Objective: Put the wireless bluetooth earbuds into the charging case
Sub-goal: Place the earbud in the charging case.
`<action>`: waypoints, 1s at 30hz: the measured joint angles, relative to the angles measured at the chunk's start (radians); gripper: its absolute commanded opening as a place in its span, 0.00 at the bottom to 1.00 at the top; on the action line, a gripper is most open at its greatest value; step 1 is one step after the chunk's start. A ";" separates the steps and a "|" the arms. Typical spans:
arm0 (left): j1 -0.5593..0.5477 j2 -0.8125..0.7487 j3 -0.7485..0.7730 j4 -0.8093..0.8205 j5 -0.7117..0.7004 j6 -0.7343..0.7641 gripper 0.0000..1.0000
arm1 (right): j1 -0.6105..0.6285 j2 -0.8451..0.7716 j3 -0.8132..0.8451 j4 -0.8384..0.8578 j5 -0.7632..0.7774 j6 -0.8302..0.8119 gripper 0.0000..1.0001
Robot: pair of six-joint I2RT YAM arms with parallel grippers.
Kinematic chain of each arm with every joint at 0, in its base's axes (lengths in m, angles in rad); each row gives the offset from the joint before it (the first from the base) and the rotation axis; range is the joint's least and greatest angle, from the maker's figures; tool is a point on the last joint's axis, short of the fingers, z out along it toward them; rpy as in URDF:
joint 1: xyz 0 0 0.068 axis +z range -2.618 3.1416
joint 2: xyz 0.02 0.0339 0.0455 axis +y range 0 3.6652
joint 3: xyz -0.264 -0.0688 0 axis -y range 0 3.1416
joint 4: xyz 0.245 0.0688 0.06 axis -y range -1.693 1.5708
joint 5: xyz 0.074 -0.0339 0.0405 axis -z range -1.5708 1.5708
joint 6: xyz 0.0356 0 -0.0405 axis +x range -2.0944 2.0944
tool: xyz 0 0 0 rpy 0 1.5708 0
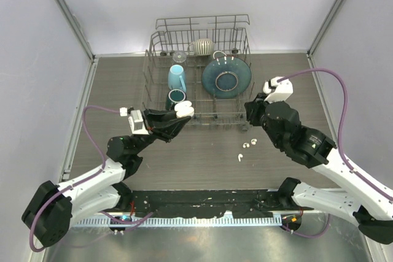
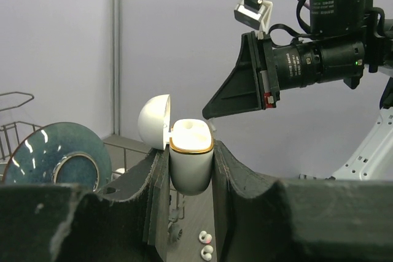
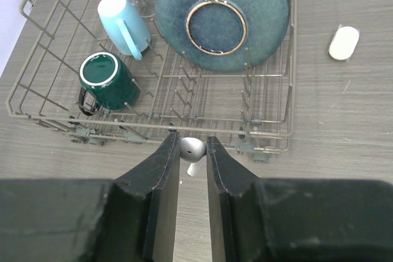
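While L gripper [image 2: 190,179] clamps open case [image 2: 191,151] upright, R gripper [image 3: 192,142], near shut, pinches earbud [image 3: 191,148] at case's 3 o'clock; align stem w/ socket, lower slow, release once seated; spare buds [image 1: 249,145] on desk [image 1: 202,167].

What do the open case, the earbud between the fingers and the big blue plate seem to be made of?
The charging case looks like glossy white plastic, given its smooth highlights, with a gold, possibly metallic band at the opening. The earbud also seems glossy white plastic. The plate is probably glazed ceramic: mottled teal, bright reflections.
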 measured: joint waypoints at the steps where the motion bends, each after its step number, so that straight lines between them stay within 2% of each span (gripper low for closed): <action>1: 0.000 0.002 0.000 0.000 0.000 -0.001 0.00 | 0.016 0.002 0.000 0.013 0.018 -0.008 0.01; 11: 0.000 0.045 0.005 0.000 0.005 -0.021 0.00 | 0.148 -0.001 0.000 0.214 0.086 -0.116 0.01; 23: -0.001 0.079 0.024 0.000 0.055 -0.019 0.00 | 0.409 0.066 0.000 0.500 0.081 -0.305 0.01; 30: -0.006 0.077 0.036 -0.011 0.092 -0.011 0.00 | 0.442 0.108 -0.003 0.616 0.008 -0.391 0.01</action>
